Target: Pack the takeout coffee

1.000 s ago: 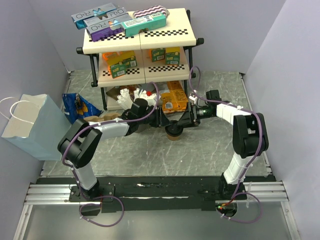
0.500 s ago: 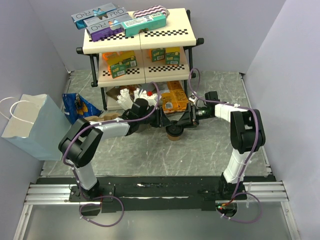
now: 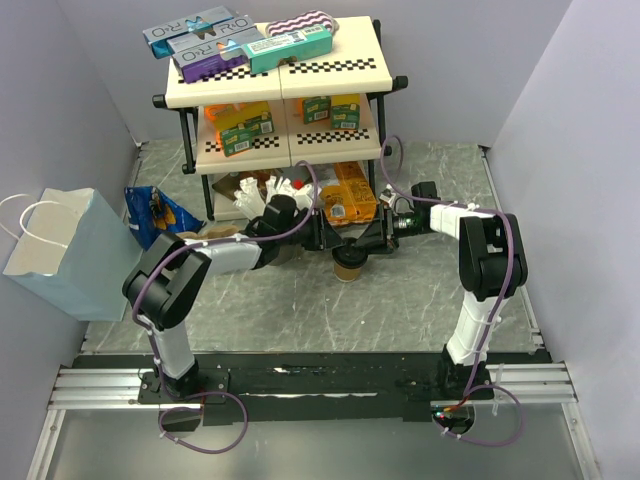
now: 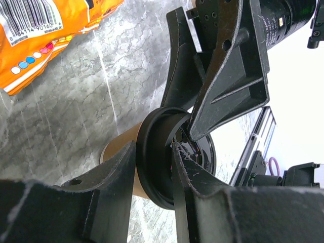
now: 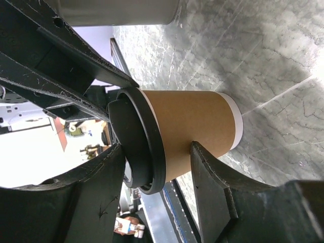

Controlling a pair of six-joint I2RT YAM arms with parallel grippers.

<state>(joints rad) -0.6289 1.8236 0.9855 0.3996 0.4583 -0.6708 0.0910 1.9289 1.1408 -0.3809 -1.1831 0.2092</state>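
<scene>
A cream-topped rack fills the upper centre of the overhead view. Its top tier carries flat boxes, the middle tier holds green cartons, and orange packets sit on the lowest level. At the left edge of the frame stands a pale blue paper bag with white handles; its inside does not show. The smallest container, the takeout coffee, stands upright on the grey marbled table at mid-frame, just below the rack's lowest tier, with its black lid fitted on.

A blue snack bag lies between the paper bag and the rack, well to the left of the cup. Both arms reach in from either side and crowd the cup, but from overhead its tan wall still shows below the lid.

The left gripper comes in from the left of the frame. In its wrist view it is clamped on the lid's rim, with one finger against the tan wall under the rim and the other pressed on the lid's top.

The right gripper comes in from the right and straddles the same cup. One finger lies against the kraft wall and the other passes over the lid, its tip resting on the lid's top in the left wrist view. Whether it is actually squeezing cannot be told.
</scene>
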